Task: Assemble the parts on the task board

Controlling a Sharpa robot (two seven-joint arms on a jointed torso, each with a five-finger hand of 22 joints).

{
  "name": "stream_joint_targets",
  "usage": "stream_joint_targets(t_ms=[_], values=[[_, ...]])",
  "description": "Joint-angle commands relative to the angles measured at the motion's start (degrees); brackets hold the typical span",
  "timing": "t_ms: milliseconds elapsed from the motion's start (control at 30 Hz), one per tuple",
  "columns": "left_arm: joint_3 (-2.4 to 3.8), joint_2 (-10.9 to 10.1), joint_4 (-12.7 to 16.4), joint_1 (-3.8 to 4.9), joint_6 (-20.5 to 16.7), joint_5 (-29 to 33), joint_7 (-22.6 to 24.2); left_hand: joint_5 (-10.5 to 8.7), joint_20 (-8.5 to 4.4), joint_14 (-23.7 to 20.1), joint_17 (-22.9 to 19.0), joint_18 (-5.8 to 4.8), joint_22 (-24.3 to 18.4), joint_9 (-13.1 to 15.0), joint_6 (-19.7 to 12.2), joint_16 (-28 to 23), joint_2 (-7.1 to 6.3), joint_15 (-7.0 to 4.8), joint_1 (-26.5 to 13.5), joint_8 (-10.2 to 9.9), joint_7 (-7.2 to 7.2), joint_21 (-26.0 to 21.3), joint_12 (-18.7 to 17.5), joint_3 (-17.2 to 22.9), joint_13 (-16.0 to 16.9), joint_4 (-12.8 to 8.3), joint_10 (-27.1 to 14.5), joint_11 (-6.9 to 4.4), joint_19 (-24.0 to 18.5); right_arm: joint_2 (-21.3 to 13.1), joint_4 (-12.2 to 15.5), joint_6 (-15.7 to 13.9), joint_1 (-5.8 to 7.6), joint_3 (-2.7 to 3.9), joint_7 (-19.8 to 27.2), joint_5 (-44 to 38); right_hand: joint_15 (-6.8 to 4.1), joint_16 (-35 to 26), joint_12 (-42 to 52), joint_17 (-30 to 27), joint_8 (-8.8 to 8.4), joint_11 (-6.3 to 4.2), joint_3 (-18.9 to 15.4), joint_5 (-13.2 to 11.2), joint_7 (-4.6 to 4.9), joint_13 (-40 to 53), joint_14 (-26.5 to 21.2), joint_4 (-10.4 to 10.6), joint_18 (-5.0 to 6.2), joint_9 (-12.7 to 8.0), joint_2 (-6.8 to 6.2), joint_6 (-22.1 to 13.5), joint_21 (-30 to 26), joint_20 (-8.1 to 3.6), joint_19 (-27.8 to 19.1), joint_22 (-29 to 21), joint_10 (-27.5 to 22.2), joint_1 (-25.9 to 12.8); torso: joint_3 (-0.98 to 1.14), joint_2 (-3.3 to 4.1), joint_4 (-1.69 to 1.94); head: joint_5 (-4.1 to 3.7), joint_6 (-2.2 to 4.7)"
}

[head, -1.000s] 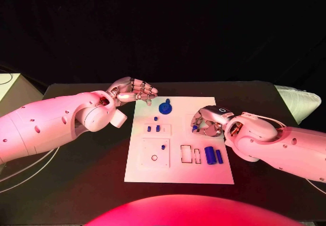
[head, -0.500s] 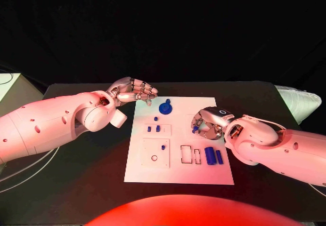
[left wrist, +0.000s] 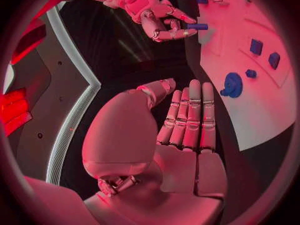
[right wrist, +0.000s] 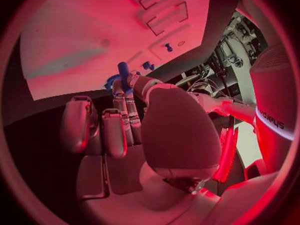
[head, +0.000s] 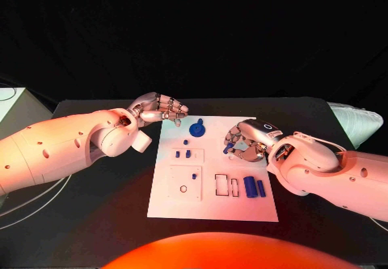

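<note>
Blue part (head: 230, 147) sits half hidden in the right robot hand (head: 249, 143).

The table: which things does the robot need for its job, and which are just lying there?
Needed: task board, small blue peg held by the right hand, blue parts on the board, left hand.
Lying about: white box, white bag, cables.
</note>
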Motion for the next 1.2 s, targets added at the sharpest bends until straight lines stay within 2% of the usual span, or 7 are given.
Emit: stream_joint_targets(t_ms=[33,200,300,433,733,833,1200], values=[[0.03,0.25,0.00,-0.04,1.29,0.28,0.16,0.20,-0.01,-0.02,-0.08,0.72,-0.05,-0.05,-0.53,-0.36,0.22,0.19,-0.09,-0.07,1.45,-0.12,-0.17,-0.27,0.06,0.05,-0.10,0.16,0.51,0.36,1.17,-2.44,0.14,0.06,0.91,0.85,-0.18,-0.02,-0.29,-0.03,0.16,-0.94,0.42,-0.10,-0.05,0.05,2.12,-0.05,-0.98,1.40,-0.21,-0.26,-0.37,-0.31,0.83,9.62,1.01,-0.56,0.02,0.11,0.04,0.14,0.00],[0.02,0.53,-0.21,-0.17,1.31,0.30,0.22,0.21,-0.02,-0.02,-0.09,0.72,-0.07,-0.06,-0.54,-0.38,0.25,0.18,-0.03,-0.06,1.45,-0.15,-0.17,-0.26,0.06,0.03,-0.11,0.16,0.55,2.31,2.24,-1.97,0.04,0.01,1.85,1.70,-0.17,-0.03,-0.33,-0.05,0.15,-0.92,0.45,-0.11,-0.03,0.06,2.12,-0.06,-0.95,1.43,-0.34,-0.31,-0.56,-0.31,0.79,9.58,1.01,-0.79,-0.03,0.04,-0.09,0.11,0.04],[0.02,0.75,-0.22,-0.35,1.42,0.31,0.24,0.21,-0.02,-0.02,-0.09,0.72,-0.07,-0.06,-0.54,-0.38,0.25,0.18,-0.03,-0.06,1.45,-0.15,-0.17,-0.26,0.06,0.03,-0.11,0.16,0.55,4.50,2.76,-1.42,-0.60,-0.26,2.53,1.97,-0.17,-0.08,-0.34,-0.15,0.15,-0.92,0.47,-0.10,-0.02,0.06,2.10,-0.06,-0.91,1.43,-0.35,-0.32,-0.77,-0.31,0.74,9.53,1.01,-0.83,-0.05,0.02,0.06,0.12,-0.05],[0.02,0.84,-0.20,-0.45,1.44,0.32,0.29,0.21,-0.02,-0.02,-0.09,0.72,-0.07,-0.06,-0.54,-0.38,0.25,0.18,-0.03,-0.06,1.45,-0.15,-0.17,-0.26,0.06,0.03,-0.11,0.16,0.55,6.66,2.96,-0.78,-1.75,-0.56,3.12,1.52,-0.17,-0.11,-0.36,-0.23,0.14,-0.93,0.51,-0.05,-0.02,0.06,2.08,-0.09,-0.89,1.44,-0.36,-0.35,-0.90,-0.31,0.71,9.51,0.99,-0.85,-0.05,0.03,0.07,0.56,-0.12],[0.02,1.13,-0.28,-0.54,1.56,0.40,0.37,0.21,-0.02,-0.02,-0.09,0.72,-0.07,-0.06,-0.54,-0.38,0.25,0.18,-0.03,-0.06,1.45,-0.15,-0.17,-0.26,0.06,0.03,-0.11,0.16,0.55,10.69,1.34,0.93,-3.64,-1.77,3.75,-2.55,-0.16,-0.13,-0.45,-0.26,0.09,-0.89,0.74,0.19,0.04,0.06,2.07,-0.24,-0.84,1.46,-0.37,-0.51,-1.18,-0.31,0.64,9.45,0.90,-0.96,-0.14,0.06,0.07,1.55,-0.05],[0.02,1.29,-0.45,-0.58,1.54,0.48,0.41,0.20,-0.01,-0.03,-0.08,0.71,-0.12,-0.08,-0.55,-0.40,0.24,0.20,-0.05,-0.03,1.46,-0.21,-0.16,-0.31,0.07,0.06,-0.12,0.17,0.60,11.62,1.02,1.15,-4.36,-1.91,3.63,-3.68,-0.16,-0.13,-0.45,-0.26,0.09,-0.89,0.74,0.19,0.04,0.06,2.07,-0.24,-0.84,1.46,-0.37,-0.51,-1.18,-0.31,0.64,9.45,0.90,-0.96,-0.02,0.07,-0.02,1.88,0.02],[0.02,1.38,-0.57,-0.68,1.62,0.55,0.42,0.20,-0.01,-0.03,-0.08,0.71,-0.12,-0.08,-0.55,-0.40,0.24,0.20,-0.05,-0.03,1.46,-0.21,-0.16,-0.31,0.07,0.06,-0.12,0.17,0.60,13.19,0.24,1.79,-5.83,-2.07,3.07,-5.33,-0.15,-0.14,-0.48,-0.28,0.06,-0.87,0.82,0.25,0.09,0.06,2.06,-0.32,-0.81,1.47,-0.41,-0.59,-1.35,-0.30,0.60,9.41,0.87,-1.03,-0.01,0.03,-0.01,2.09,-0.25]])
